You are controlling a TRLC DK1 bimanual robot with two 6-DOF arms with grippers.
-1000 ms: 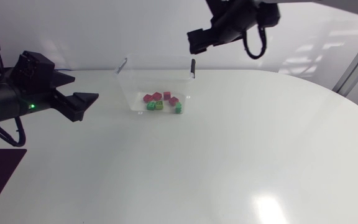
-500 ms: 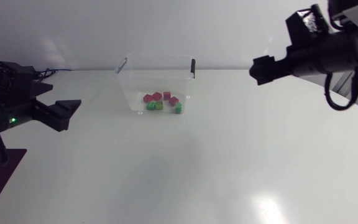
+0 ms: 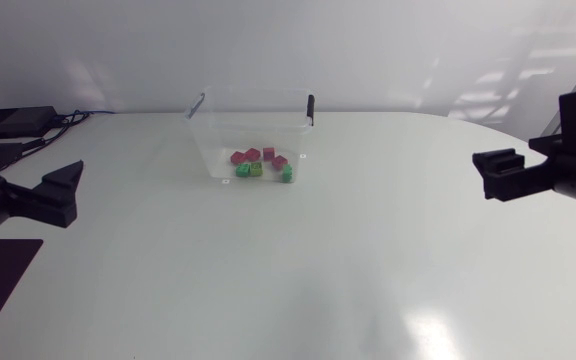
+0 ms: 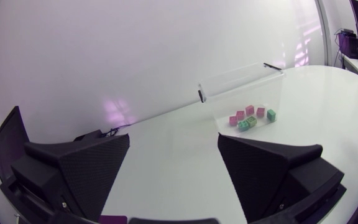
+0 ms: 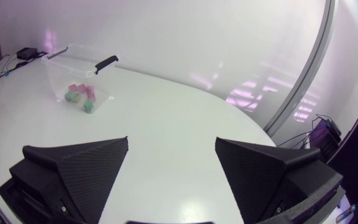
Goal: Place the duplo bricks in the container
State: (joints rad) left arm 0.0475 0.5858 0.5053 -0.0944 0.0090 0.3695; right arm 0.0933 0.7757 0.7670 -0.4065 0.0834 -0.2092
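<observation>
Bricks (image 3: 260, 163) in container (image 3: 214, 136); L gripper (image 4: 173, 140), R gripper (image 5: 171, 142) spread

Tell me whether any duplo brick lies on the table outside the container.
No, the red and green bricks all sit inside the clear container in the head view.

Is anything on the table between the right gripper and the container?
No: the head view shows only bare table between the right gripper and the container.

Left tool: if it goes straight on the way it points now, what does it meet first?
Probably nothing: ahead of the left tool only bare table shows. The container with the duplo bricks stands off to one side; depth is unclear.
</observation>
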